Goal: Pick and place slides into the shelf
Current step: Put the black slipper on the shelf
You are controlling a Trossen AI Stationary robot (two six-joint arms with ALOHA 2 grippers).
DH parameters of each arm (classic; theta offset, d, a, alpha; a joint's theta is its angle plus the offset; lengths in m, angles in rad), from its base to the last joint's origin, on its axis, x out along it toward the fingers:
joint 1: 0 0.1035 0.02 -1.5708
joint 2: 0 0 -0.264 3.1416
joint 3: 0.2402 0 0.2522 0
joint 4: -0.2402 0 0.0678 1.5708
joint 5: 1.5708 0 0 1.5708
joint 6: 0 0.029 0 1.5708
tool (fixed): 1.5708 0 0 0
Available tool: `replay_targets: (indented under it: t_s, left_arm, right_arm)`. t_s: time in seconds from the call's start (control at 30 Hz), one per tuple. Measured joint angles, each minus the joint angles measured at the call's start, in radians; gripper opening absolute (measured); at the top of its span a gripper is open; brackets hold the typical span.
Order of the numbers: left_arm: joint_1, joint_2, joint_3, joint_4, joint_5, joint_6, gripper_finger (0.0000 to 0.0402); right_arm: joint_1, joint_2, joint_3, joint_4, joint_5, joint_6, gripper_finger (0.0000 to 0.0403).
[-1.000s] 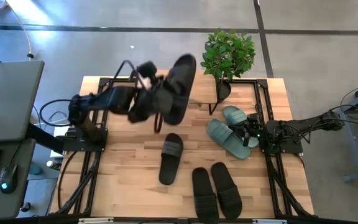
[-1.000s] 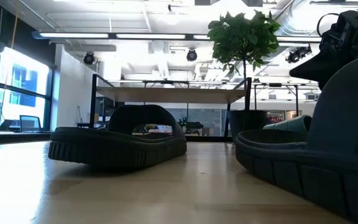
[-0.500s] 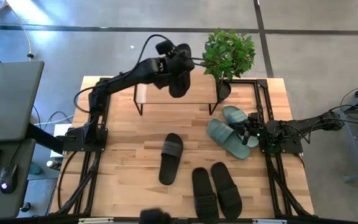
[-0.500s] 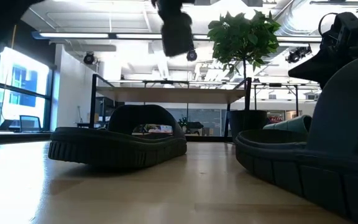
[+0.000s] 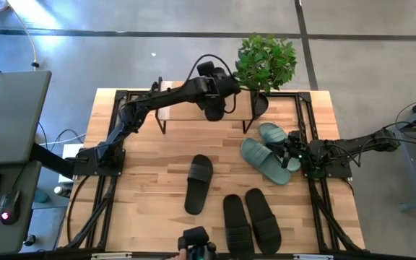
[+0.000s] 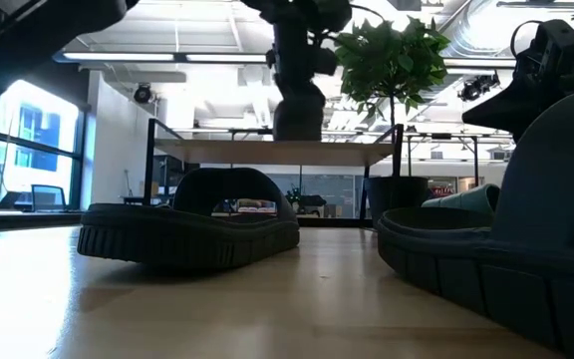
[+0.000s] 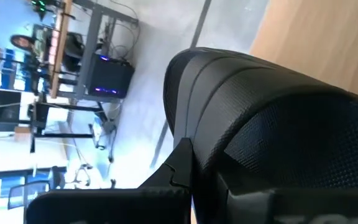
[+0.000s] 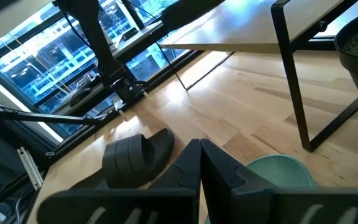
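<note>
The left claw (image 5: 215, 97) was clamped on a black slide (image 5: 214, 110), held toe-down over the shelf (image 5: 175, 110) near its middle. Whether the toe already touched the plank could not be told. A good placement was judged to need the slide tipped flat and kept clear of the plant (image 5: 266, 63) before release, with room left for the others. The right claw (image 5: 292, 153) was pressed together, empty, beside the green pair (image 5: 268, 153). Three black slides (image 5: 230, 204) lay on the desk (image 5: 150, 180).

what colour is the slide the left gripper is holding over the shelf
Black slide, clearest in the high view.
</note>
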Motion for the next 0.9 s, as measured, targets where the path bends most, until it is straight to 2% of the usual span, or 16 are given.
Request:
replay_targets:
  t_s: [0.2,0.53,0.9]
  left_arm:
    - [0.001,0.002,0.000,-0.007,0.020,-0.086,0.0000]
    - [-0.001,0.001,-0.030,-0.043,0.066,-0.119,0.0000]
    - [-0.010,0.000,-0.035,-0.043,0.101,-0.057,0.0000]
  right_arm:
    - [0.000,0.001,0.000,-0.003,0.000,0.000,0.0000]
    - [0.000,0.001,0.000,-0.005,0.001,-0.027,0.0000]
    - [0.000,0.001,0.001,-0.006,0.001,-0.027,0.0000]
